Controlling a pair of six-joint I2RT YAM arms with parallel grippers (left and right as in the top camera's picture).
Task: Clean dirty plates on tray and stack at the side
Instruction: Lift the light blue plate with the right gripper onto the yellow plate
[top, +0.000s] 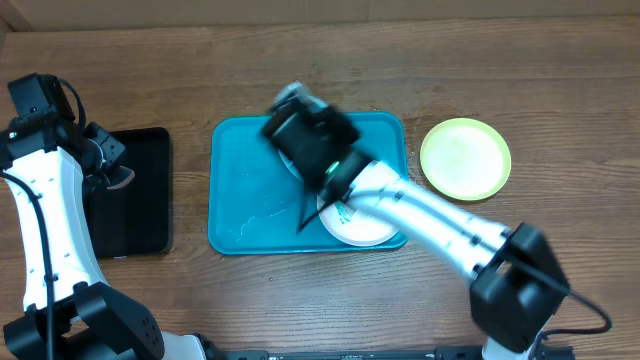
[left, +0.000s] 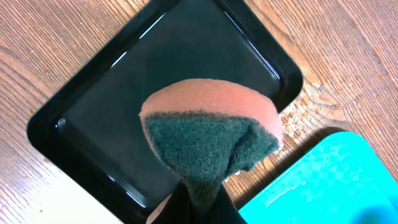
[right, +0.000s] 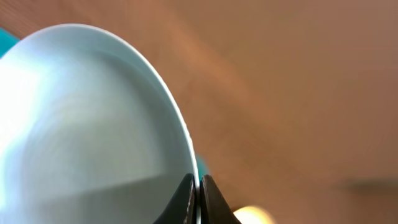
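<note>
Overhead view is evenly lit, with soft light from above and soft shadows. The left arm is crisp, but the right arm is smeared with motion blur. Left wrist view is sharp: the sponge (left: 208, 140) texture reads fine, and the black tray (left: 93, 93) has thin white glare streaks along its rim. Right wrist view is mushy. The wooden table (right: 298, 93) is a brown blur, and the pale blue plate (right: 81, 124) looks soft with a shaded lower band.

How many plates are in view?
3. The yellow-green plate lies on the table, right of the tray; the white plate is on the tray, under the right arm; the pale blue plate is held at its rim by the right tool. Another could hide under the arm.
</note>
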